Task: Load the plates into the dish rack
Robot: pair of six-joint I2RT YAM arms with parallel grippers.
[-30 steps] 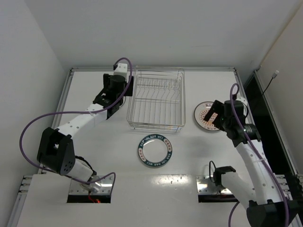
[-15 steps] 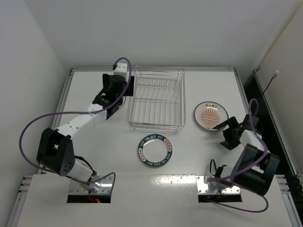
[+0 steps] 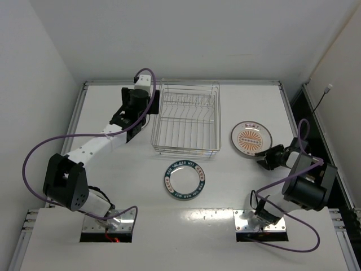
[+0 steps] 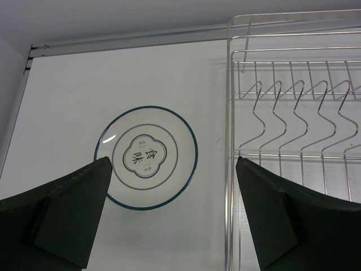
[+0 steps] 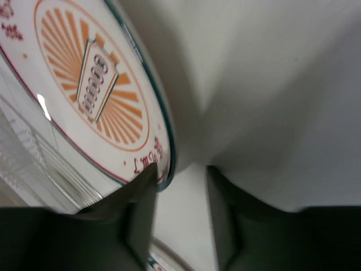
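Rack [image 3: 186, 151]: bright, polished metal wire. Sunburst plate [image 5: 84, 84]: smooth, glossy glaze. Table [image 3: 237, 186]: smooth white surface, faintly reflective.

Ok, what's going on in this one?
Plates are to go into the dish rack, which holds none yet. The left claw hangs open over the grey plate, left of the rack. The right claw, closing, sits low at the near rim of the sunburst plate. The blue-rimmed plate lies untouched in front of the rack.
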